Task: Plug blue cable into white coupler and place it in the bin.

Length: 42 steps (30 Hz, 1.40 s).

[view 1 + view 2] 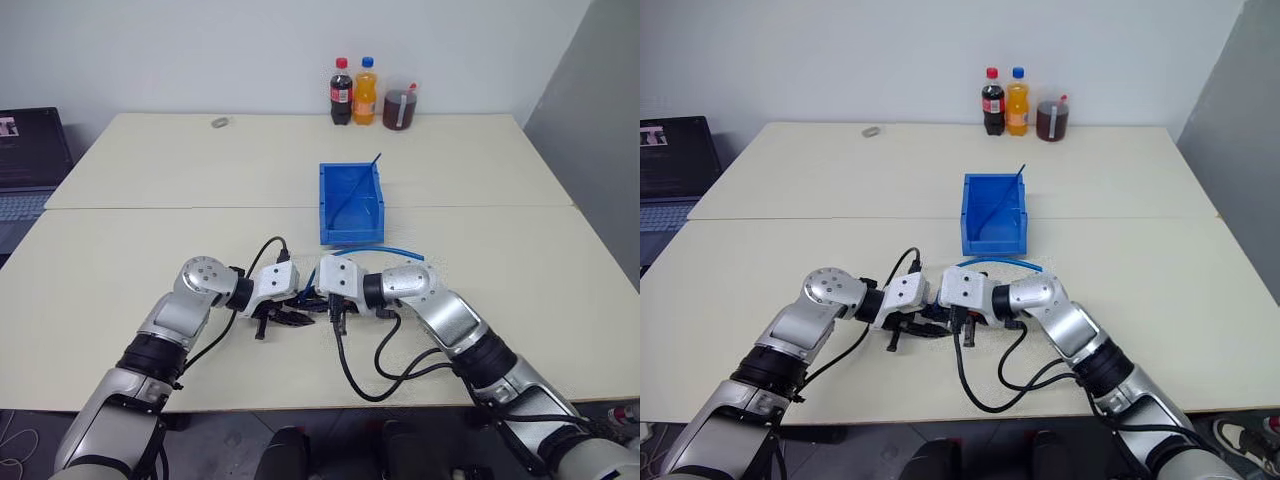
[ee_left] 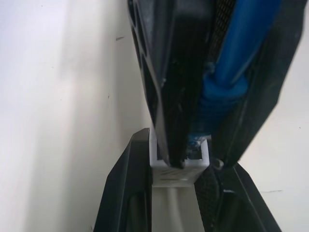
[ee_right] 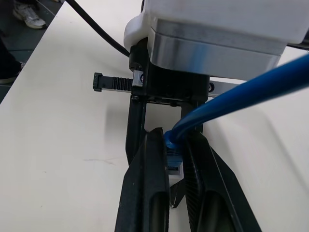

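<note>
Where my two sets of jaws meet, just in front of the bin (image 1: 351, 203), the plug end of the blue cable (image 3: 251, 92) sits at the mouth of the white coupler (image 2: 179, 166). My left gripper (image 2: 179, 169) is clamped on that coupler, one black finger on each side of the small white block, its dark opening facing my other hand. My right gripper (image 3: 175, 159) is pinched tight on the cable right behind the plug, and in the left wrist view the blue plug boot runs down between those fingers with its tip at the coupler's opening. I think the tip is slightly inside the opening, though the fingers crowd the joint and I cannot tell how deep it goes.

From my right gripper the cable rises and arcs away as a light-blue loop lying on the table (image 1: 120, 260) between my right wrist and the near wall of the bin. Both hands hover low over the tabletop, close together, pointing at each other.

The bin is bright blue and stands beyond the grippers on the same table, across the seam where the two tabletops meet. A thin dark-blue rod (image 1: 356, 190) leans diagonally inside it. Well behind the bin, against the wall, stand a cola bottle (image 1: 341, 92), an orange soda bottle (image 1: 366, 91) and a lidded jug of dark liquid (image 1: 400, 104). Far to the bin's left is a laptop (image 1: 30, 160).
</note>
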Tool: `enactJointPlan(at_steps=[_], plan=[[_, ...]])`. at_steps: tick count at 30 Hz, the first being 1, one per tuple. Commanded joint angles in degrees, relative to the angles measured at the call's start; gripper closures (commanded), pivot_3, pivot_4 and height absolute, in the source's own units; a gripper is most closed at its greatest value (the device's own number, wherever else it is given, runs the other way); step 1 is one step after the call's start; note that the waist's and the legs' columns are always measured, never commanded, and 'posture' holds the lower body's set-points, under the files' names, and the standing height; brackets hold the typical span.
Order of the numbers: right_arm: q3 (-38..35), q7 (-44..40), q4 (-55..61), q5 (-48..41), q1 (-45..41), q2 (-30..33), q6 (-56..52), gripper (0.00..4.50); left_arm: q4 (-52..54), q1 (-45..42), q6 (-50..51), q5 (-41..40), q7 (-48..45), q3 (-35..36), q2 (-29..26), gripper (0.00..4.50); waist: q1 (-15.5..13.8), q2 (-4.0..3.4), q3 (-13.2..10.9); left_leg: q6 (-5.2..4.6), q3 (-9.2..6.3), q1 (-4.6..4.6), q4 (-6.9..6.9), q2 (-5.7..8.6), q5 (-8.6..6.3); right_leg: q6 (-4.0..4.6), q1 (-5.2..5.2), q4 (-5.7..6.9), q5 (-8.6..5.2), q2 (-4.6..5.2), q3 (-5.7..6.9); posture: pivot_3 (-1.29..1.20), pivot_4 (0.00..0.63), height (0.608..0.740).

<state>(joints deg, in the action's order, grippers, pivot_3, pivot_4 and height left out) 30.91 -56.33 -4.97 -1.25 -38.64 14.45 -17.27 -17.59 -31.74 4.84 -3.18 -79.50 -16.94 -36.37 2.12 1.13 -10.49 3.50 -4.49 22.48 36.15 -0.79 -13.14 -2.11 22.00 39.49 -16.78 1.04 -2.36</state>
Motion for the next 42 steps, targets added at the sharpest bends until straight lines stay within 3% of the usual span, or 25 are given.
enactJointPlan(at_steps=[1, 13, 17, 31, 42], plan=[[3.15, -2.84, -1.46, 0.42, -0.17, -0.86, -5.88, 4.39, 0.38, 1.12, 0.53, 0.57, -0.95, -1.6, -0.07, 3.7, 0.11, 0.0, 0.0, 0.0, -0.01, -0.02, 0.0, -0.01, 0.0, 0.0, 0.0, 0.03, -0.01, -0.01, 0.0, 0.0, 0.15, 0.74], [7.14, -2.66, -4.45, 4.55, 0.89, -2.46, -10.65, 4.39, 0.89, 1.83, 0.88, 0.39, -0.88, -1.4, -0.27, 3.7, 0.99, -0.09, 1.16, -0.01, -0.01, -0.16, -0.08, -0.01, -0.01, 0.09, -0.12, 0.02, -0.08, -0.02, 0.0, 0.0, 0.15, 0.74], [7.41, -2.53, -6.57, 5.15, 1.26, -3.24, -10.9, 4.39, 0.85, 1.82, 0.99, 0.49, -0.69, -1.23, -0.15, 3.7, 1.25, -0.12, 1.27, -0.02, -0.01, -0.75, -0.19, -0.02, -0.03, -0.14, -0.66, -0.12, -0.29, -0.03, 0.0, 0.0, 0.15, 0.74], [8.87, -4.13, -6.18, 6.13, 5.67, 0.35, -11.02, 4.39, 1.0, 2.56, 1.15, 0.53, -0.07, -0.38, -0.51, 3.7, 1.22, -0.37, 1.75, -0.03, -0.02, -0.8, -0.21, -0.07, -0.03, -0.14, -0.72, -0.2, -0.31, -0.09, -0.03, 0.0, 0.15, 0.74], [5.87, -2.03, -4.31, 4.04, 6.35, -1.32, -11.36, 4.39, 0.63, 2.57, 0.12, 0.79, 1.27, -0.31, -0.56, 3.7, 1.17, -0.66, 2.12, -0.06, -0.02, -0.8, -0.29, -0.04, -0.06, -0.19, -0.84, -0.47, -0.33, -0.06, -0.02, 0.0, 0.15, 0.74]])
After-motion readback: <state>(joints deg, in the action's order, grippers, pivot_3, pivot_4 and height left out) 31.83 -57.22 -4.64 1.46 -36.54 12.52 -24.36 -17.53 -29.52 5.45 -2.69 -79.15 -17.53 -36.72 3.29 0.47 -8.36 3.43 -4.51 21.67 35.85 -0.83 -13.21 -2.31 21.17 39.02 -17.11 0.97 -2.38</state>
